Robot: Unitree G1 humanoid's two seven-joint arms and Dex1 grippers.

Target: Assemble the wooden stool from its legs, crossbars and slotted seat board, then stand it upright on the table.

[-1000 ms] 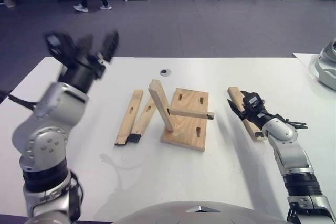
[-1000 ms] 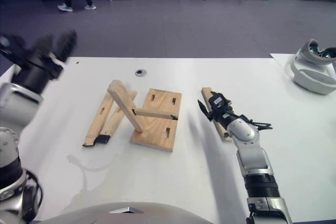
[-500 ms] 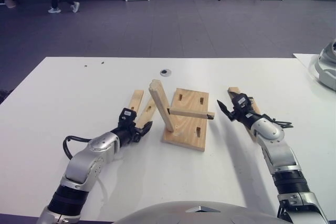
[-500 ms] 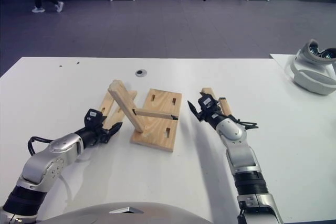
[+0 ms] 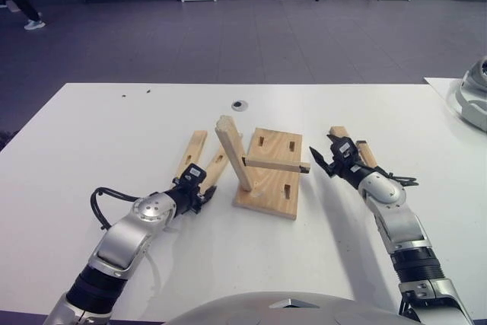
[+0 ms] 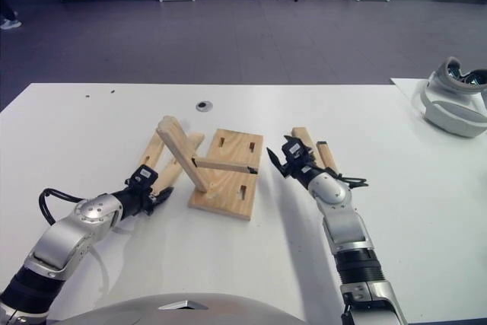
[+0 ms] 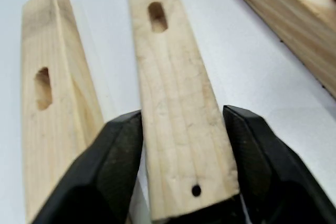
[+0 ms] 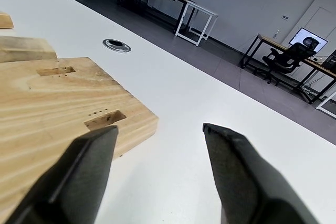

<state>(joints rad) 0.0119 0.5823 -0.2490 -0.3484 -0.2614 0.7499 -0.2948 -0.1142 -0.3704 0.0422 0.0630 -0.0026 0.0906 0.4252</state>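
The slotted seat board [image 5: 278, 188] lies flat mid-table. One leg [image 5: 232, 151] stands tilted in it, and a crossbar [image 5: 275, 164] runs from that leg toward the right. Two loose legs [image 5: 190, 156] lie side by side to its left. My left gripper [image 5: 199, 192] rests on the table at the near end of the right-hand loose leg [image 7: 178, 108], its fingers [image 7: 115, 166] closed against both sides. My right gripper [image 5: 323, 159] is open just right of the crossbar's end, facing the board's corner [image 8: 52, 103]. Two more wooden pieces [image 5: 365, 154] lie behind it.
A white headset [image 6: 453, 108] sits at the table's far right edge. A small round grommet [image 5: 240, 104] is set in the white table [image 5: 91, 135] behind the board. Open room lies in front of the board and at the far left.
My left arm came down from high at the left and its gripper closed around the loose leg's near end. My right gripper moved left from the right-hand pieces toward the seat board.
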